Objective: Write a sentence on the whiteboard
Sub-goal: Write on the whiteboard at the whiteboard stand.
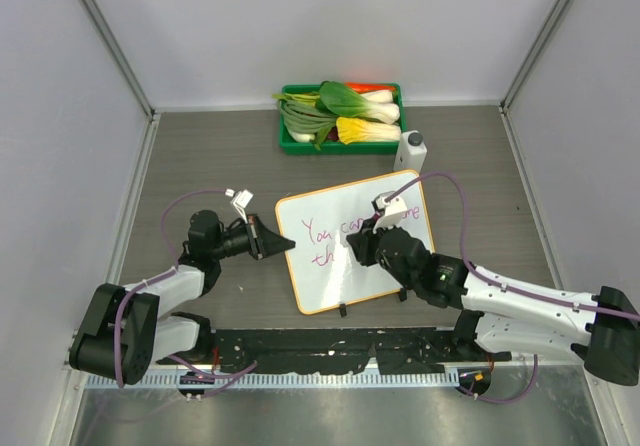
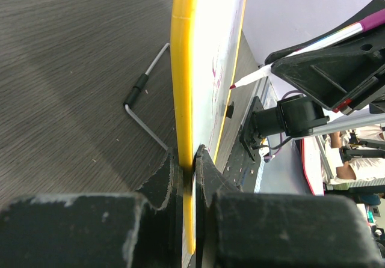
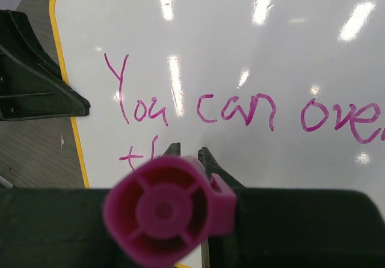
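The whiteboard (image 1: 325, 281), white with an orange rim, stands tilted in the middle of the table. My left gripper (image 1: 285, 245) is shut on its left edge; in the left wrist view the fingers (image 2: 194, 154) pinch the rim (image 2: 182, 70). The sentence (image 1: 325, 232) in pink reads "You can ove…" with "th" begun below it (image 3: 234, 109). My right gripper (image 1: 365, 241) is over the board's middle, shut on a pink marker (image 3: 165, 211). The marker's tip (image 2: 232, 86) is at the board face, below the first line. My arm hides the sentence's middle.
A green tray (image 1: 290, 144) of vegetables sits at the back, just beyond the board. A small white container (image 1: 411, 150) stands by the board's far right corner. A wire stand (image 2: 144, 109) props the board from behind. Grey walls close in both sides.
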Controlling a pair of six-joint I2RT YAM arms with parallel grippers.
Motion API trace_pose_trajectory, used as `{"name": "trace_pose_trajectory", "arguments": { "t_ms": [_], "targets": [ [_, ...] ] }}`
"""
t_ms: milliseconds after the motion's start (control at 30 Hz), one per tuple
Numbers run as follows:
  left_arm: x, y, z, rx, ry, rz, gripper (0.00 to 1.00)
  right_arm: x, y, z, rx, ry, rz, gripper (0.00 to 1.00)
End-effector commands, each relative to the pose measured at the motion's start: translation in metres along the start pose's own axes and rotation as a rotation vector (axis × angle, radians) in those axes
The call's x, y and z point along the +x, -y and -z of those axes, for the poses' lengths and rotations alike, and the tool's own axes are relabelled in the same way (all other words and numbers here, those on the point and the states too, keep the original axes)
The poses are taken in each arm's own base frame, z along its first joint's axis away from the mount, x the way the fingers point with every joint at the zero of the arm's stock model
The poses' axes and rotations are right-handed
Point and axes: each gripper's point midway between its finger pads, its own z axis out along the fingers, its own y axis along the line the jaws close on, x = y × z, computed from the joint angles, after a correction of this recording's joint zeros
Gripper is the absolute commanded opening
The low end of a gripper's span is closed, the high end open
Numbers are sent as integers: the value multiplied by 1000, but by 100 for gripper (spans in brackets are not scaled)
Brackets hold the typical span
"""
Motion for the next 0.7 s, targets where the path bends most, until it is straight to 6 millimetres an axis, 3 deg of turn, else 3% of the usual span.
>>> {"name": "trace_pose_trajectory", "arguments": {
  "t_ms": [0,333,667],
  "targets": [
    [-2,-12,-2,-47,11,-49,0,-2,3,-4,23,18,-11,1],
    [-2,-12,-2,-47,11,-50,0,7,10,-8,54,-3,6,1],
    [-2,-13,-2,-49,11,-48,0,14,1,-8,2,-34,16,1]
  ]
}}
